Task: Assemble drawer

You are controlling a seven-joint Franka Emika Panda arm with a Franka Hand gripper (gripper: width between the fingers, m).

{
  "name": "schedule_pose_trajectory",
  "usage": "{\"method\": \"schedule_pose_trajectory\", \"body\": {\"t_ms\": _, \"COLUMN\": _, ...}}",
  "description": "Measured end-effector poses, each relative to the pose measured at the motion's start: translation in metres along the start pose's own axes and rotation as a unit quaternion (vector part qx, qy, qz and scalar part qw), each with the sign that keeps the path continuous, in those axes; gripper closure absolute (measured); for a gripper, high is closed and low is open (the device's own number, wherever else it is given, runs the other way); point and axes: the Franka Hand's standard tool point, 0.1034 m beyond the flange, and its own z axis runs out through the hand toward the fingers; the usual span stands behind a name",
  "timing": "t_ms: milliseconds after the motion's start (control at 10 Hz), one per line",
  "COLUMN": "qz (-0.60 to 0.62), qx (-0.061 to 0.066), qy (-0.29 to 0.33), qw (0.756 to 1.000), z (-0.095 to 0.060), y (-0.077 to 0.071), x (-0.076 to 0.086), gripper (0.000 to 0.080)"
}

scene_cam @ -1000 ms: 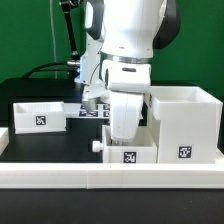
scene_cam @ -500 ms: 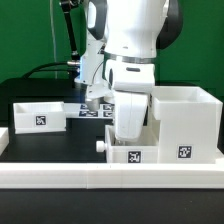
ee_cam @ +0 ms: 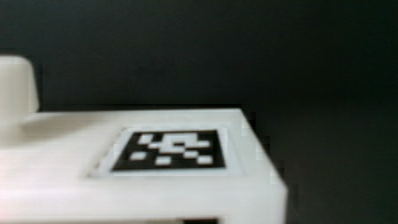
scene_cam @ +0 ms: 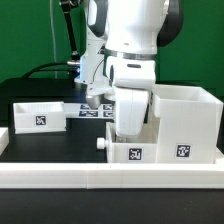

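You see tool [scene_cam: 127, 131] down at small tray [scene_cam: 133, 154] | tray just beside housing [scene_cam: 186, 120] | tool's opening: nearly closed

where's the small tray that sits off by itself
In the exterior view the lone tray sits far left, behind the long white rail, apart from the second tray and housing at right.

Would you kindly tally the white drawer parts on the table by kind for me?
Tall housing: 1
Low trays: 2, the tray at the exterior view's left and the tray next to the housing
Total: 3 drawer parts
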Motion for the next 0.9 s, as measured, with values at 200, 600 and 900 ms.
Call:
{"method": "schedule_pose_trajectory", "body": {"t_ms": 200, "qz": -0.001, "qx": 0.000, "qy": 0.001, "qw": 1.000, "z": 0.0021, "y": -0.0007, "x": 0.0009, "gripper": 0.0755}}
{"method": "schedule_pose_trajectory", "body": {"t_ms": 600, "qz": -0.002, "qx": -0.014, "qy": 0.006, "qw": 1.000, "z": 0.0057, "y": 0.0029, "x": 0.0049, "gripper": 0.0755}}
{"method": "schedule_pose_trajectory", "body": {"t_ms": 900, "qz": 0.000, "qx": -0.014, "qy": 0.006, "qw": 1.000, "z": 0.0060, "y": 0.0032, "x": 0.0045, "gripper": 0.0692}}
